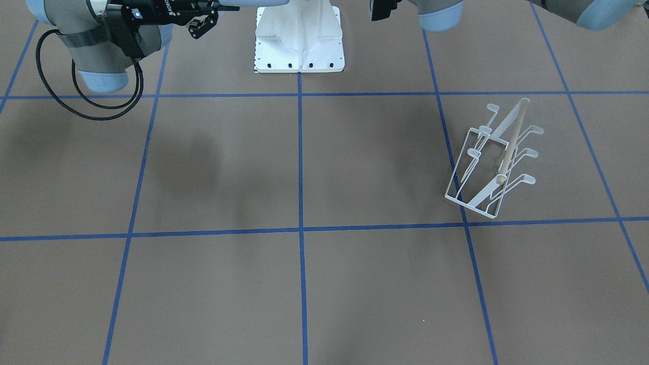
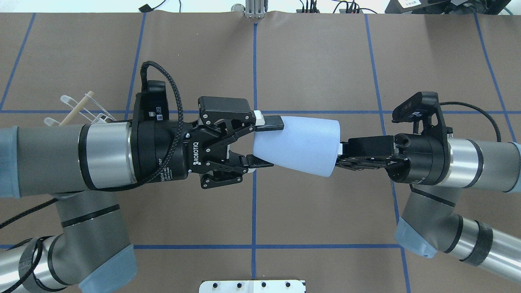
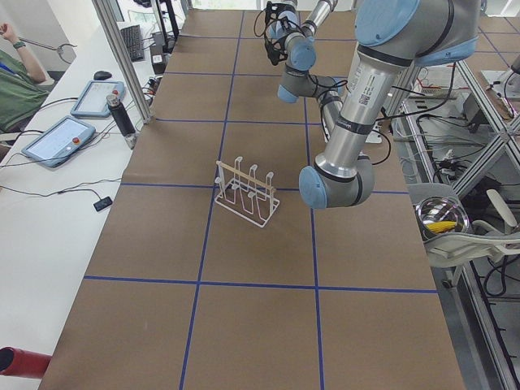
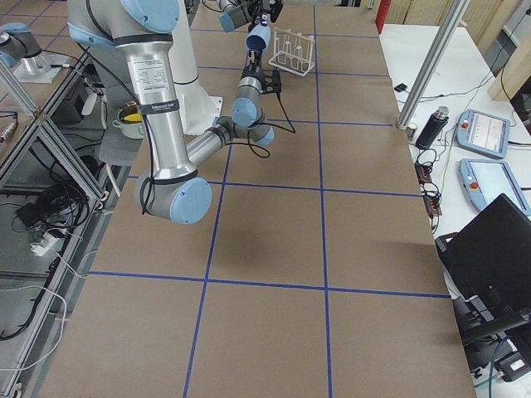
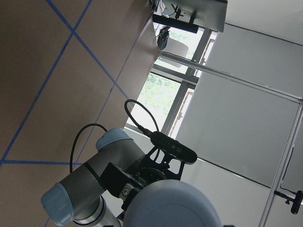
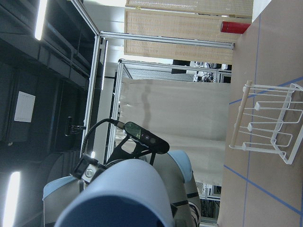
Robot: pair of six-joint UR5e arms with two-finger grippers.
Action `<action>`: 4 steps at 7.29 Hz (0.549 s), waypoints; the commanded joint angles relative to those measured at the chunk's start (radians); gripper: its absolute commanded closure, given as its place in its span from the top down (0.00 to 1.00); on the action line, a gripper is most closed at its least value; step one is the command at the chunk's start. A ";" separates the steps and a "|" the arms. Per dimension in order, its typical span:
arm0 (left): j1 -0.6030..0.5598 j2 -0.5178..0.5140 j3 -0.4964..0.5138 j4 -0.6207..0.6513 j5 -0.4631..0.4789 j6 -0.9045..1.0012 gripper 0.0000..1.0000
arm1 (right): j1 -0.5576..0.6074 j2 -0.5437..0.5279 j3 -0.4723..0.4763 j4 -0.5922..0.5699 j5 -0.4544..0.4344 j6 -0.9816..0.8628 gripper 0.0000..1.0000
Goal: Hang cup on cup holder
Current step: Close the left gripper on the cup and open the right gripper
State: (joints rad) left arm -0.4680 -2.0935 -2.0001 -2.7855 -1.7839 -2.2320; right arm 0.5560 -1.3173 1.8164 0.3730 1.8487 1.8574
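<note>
The pale blue cup point(image 2: 301, 144) hangs on its side high over the middle of the table, between both arms. My left gripper point(image 2: 265, 143) is closing on its narrow base, one finger on either side. My right gripper point(image 2: 340, 156) is shut on its wide rim from the other end. The cup point(image 5: 175, 205) fills the bottom of the left wrist view, and the cup point(image 6: 123, 198) also shows low in the right wrist view. The white wire cup holder point(image 1: 494, 162) with its wooden rod stands on the table on my left side, all prongs bare. The left arm partly hides the cup holder point(image 2: 77, 110) from overhead.
A white bolted pedestal point(image 1: 299, 40) stands at the robot's base. Blue tape lines cross the brown table cover. Beyond the table's far edge a side desk holds tablets point(image 3: 57, 142), with a person's arm point(image 3: 20, 57) nearby. A metal bowl point(image 3: 441, 218) sits on a shelf beside the robot.
</note>
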 commanded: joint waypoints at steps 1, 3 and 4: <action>0.002 0.001 -0.006 -0.003 -0.003 0.002 0.00 | -0.002 0.000 0.000 0.001 -0.002 0.006 1.00; 0.002 0.012 -0.015 -0.003 -0.006 0.003 0.00 | 0.001 -0.014 0.000 0.038 0.000 0.012 1.00; 0.000 0.027 -0.029 0.009 -0.015 0.011 0.00 | 0.004 -0.034 0.000 0.037 0.004 0.006 1.00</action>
State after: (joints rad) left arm -0.4666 -2.0801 -2.0160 -2.7856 -1.7918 -2.2275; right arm 0.5567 -1.3331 1.8158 0.4037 1.8490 1.8665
